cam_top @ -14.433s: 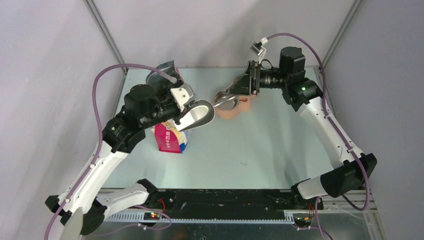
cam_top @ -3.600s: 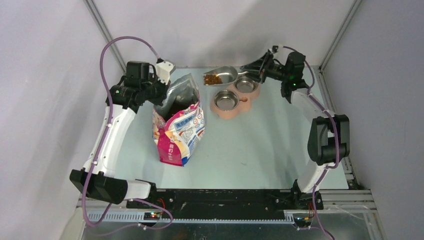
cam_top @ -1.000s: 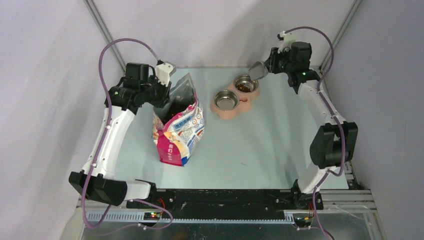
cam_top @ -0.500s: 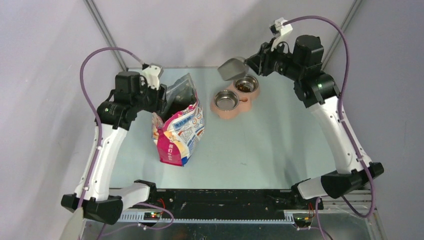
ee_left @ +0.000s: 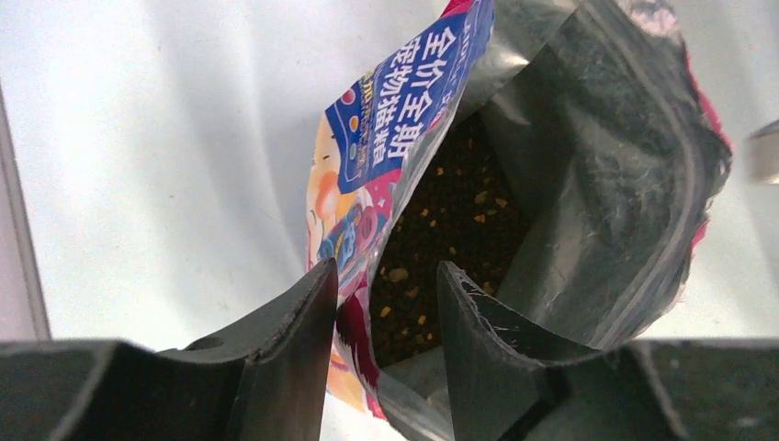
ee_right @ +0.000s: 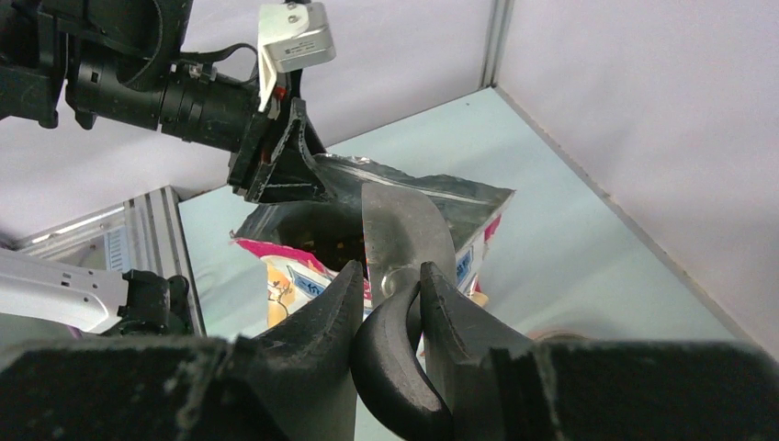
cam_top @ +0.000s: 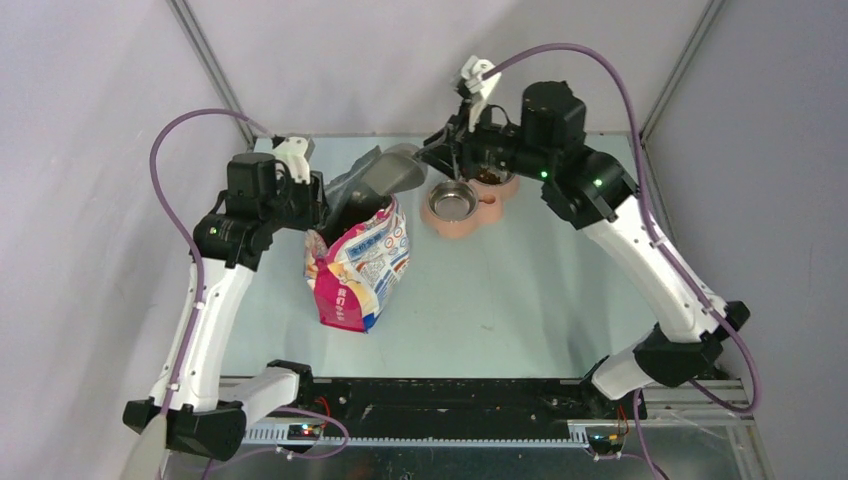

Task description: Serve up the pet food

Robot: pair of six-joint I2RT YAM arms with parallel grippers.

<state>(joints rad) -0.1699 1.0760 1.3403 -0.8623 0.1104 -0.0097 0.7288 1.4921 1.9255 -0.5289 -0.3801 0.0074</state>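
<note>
The pink-white-blue bag [cam_top: 360,265] stands open at mid-left. Dark-brown pet food [ee_left: 450,211] fills its inside. My left gripper [cam_top: 318,203] is closing on the bag's left rim [ee_left: 354,276], with one finger outside and one inside. My right gripper [cam_top: 440,155] is shut on the black handle of the grey metal scoop [cam_top: 395,172]. The scoop hangs over the bag's mouth, tilted toward it, and I see no kibble in it [ee_right: 404,230]. More pet food [cam_top: 490,177] lies in the far bowl of the pink double feeder [cam_top: 470,225]. The near bowl [cam_top: 452,200] looks empty.
The feeder stands right of the bag at the back of the table. A grey back wall and metal corner posts [cam_top: 205,60] close in the rear. The left arm's purple cable [cam_top: 170,160] loops out to the left.
My right arm has swung the scoop left, from above the feeder to over the bag's mouth. My left gripper stays on the bag's rim.
</note>
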